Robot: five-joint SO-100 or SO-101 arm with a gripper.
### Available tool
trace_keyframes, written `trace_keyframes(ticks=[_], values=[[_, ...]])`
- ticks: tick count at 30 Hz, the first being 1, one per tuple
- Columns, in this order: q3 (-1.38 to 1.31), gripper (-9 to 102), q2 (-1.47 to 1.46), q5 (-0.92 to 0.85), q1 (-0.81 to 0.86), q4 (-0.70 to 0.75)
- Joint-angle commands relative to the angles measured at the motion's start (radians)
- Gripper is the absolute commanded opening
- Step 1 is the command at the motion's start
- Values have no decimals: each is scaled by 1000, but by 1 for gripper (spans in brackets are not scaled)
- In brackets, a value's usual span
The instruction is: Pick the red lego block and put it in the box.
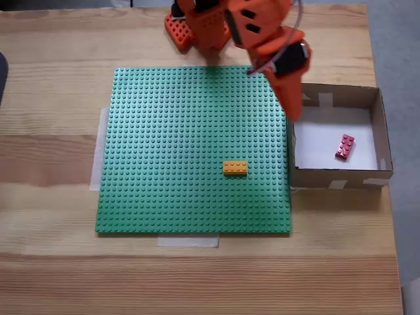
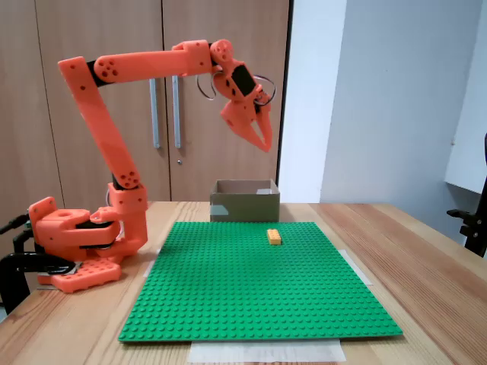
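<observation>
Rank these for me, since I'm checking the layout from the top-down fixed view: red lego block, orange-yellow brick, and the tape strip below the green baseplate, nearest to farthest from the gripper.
In the top-down fixed view, from the gripper:
1. Red lego block, inside the box, to the right.
2. Orange-yellow brick, on the green baseplate, lower left.
3. Tape strip, past the baseplate's bottom edge.

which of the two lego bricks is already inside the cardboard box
The red lego block: it lies on the white floor of the box. The orange-yellow brick sits out on the green baseplate instead.
</observation>
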Motion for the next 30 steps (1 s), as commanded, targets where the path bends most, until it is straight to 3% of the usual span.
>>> trace_keyframes(ticks=[1, 9, 30], values=[[83, -1, 149, 32, 37, -12], [189, -1, 275, 95, 160, -41], [623, -1, 727, -15, 396, -83]])
